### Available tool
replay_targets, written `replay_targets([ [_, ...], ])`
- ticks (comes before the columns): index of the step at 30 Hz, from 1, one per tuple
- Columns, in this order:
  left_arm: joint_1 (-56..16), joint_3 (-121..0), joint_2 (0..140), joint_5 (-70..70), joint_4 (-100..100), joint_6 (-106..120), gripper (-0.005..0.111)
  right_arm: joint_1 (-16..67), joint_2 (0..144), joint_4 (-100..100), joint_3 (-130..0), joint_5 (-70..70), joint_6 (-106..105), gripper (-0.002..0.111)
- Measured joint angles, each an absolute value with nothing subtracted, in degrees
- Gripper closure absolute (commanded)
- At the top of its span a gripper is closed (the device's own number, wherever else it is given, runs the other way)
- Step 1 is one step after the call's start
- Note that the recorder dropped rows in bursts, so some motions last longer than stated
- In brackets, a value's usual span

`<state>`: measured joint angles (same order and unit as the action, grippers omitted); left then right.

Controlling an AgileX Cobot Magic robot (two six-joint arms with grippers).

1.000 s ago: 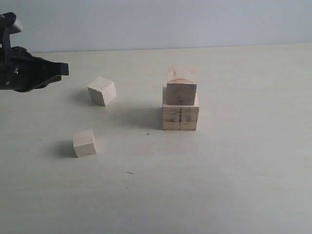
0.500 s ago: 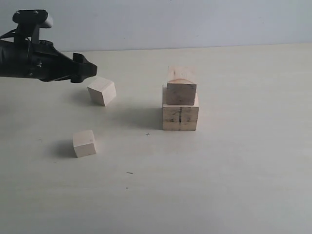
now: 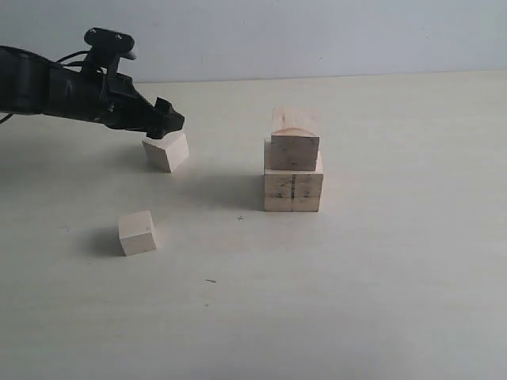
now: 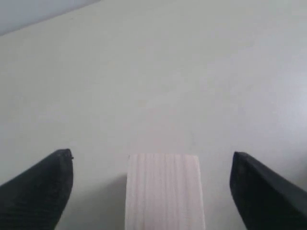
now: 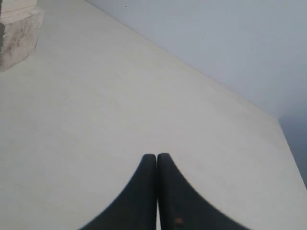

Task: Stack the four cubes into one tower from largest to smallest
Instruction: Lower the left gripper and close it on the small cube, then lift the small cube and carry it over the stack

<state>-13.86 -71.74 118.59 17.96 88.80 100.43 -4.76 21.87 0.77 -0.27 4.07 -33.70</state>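
Matt pale wooden cubes (image 3: 293, 162)

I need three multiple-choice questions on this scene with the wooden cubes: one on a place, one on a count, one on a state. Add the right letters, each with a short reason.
1. Where is the left gripper? A. over the stacked pair; B. at the farther loose cube; C. at the table's near edge.
2. How many cubes are stacked? A. two; B. three; C. four.
3. How is the right gripper? A. wide open; B. shut on a cube; C. shut, empty.
Key: 1 B, the left wrist view shows that cube between its open fingers. 2 A, the second cube sits on the largest cube, two lie loose. 3 C, its jaws meet with nothing between.
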Motion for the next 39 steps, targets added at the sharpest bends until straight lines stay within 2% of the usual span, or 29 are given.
replay_targets([
  [5,-16.31,-73.77,120.55,18.10,84.47,100.43,0.020,-4.76,21.87,1.15,-0.27,4.31,-33.70,0.108],
  [14,-16.52,-73.90,124.83,16.31,84.19,100.43,0.021,-4.76,21.87,1.38,-0.27,4.64,-33.70,0.108],
  [17,-16.52,-73.90,125.76,16.31,84.19,100.43,0.034,-4.76,21.87,1.38,-0.27,4.75,-33.70,0.108],
  [24,-16.52,-73.90,125.81,16.07,86.35,100.48,0.089,-4.76,21.87,1.38,-0.27,4.75,-33.70,0.108],
  [27,-16.52,-73.90,125.15,15.99,86.96,100.48,0.107,-4.76,21.87,1.38,-0.27,4.75,-33.70,0.108],
  [35,-16.13,-73.90,114.64,16.25,86.96,99.47,0.107,-4.76,21.87,1.38,-0.27,4.86,-33.70,0.108],
  [39,-14.32,-74.13,106.16,24.67,85.38,96.48,0.107,-4.76,21.87,1.38,-0.27,4.86,-33.70,0.108],
])
